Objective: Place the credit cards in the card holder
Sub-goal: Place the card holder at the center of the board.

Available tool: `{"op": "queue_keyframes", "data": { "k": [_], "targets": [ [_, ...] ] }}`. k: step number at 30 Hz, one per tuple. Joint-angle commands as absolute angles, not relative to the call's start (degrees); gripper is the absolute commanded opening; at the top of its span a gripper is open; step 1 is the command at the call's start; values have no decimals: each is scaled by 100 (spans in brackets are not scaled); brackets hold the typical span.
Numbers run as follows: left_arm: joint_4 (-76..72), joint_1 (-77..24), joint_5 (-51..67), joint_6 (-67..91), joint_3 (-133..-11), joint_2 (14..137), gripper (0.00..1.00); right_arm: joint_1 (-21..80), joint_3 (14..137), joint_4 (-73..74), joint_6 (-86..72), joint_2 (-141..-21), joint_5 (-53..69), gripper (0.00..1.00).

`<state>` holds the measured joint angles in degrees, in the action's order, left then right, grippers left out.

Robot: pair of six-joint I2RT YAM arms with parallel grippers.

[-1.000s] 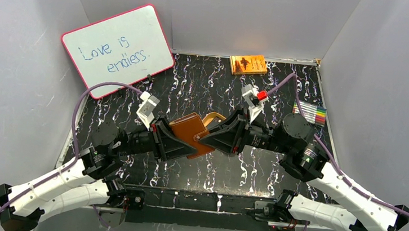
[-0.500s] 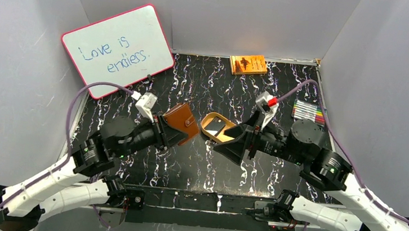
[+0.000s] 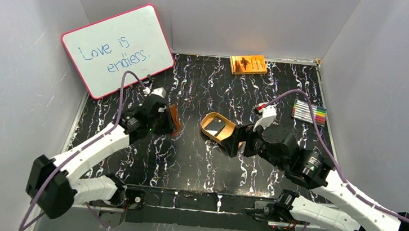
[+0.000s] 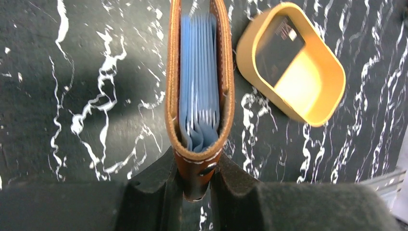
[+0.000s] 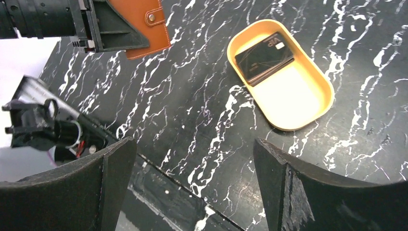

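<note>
My left claw [image 4: 197,179] pinched the wallet [image 4: 198,96] by one edge, nine o'clock of the tray [image 5: 327,96] holding the cards [image 5: 263,57]. Right claw [image 5: 192,144] gaped wide, empty. Risk: stacked cards could lift together and slip.

White arm shells [image 3: 94,147], black joints [image 3: 279,142], purple cables [image 3: 289,91]; tool fingers [image 5: 62,192] seemingly rubber-padded.

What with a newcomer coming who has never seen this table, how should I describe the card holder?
Start at the whiteboard at the back left; just in front of it, the left gripper pinches a small wallet on edge. It is brown leather with a metal stud and blue sleeves inside, unlike the tan tray beside it or the orange book farther back.
</note>
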<state>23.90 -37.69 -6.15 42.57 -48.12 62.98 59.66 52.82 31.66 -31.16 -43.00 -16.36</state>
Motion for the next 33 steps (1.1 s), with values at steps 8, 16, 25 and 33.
{"op": "queue_keyframes", "data": {
  "k": [8, 16, 25, 33],
  "targets": [
    [1162, -1932, 1336, 4197, -5215, 7718, 0, 5977, 5255, 3587, -3226, -4399, -2970, 99],
    [1510, -1753, 2047, 3547, -5710, 8386, 0, 5974, 4953, 3670, -3132, -4027, -2192, 98],
    [1090, -1751, 2660, 3705, -5196, 8552, 0, 5977, 4819, 3567, -3101, -3828, -2011, 99],
    [434, -1757, 3193, 4156, -5090, 8896, 0, 5972, 4828, 3425, -3111, -3867, -1902, 98]
  ]
}}
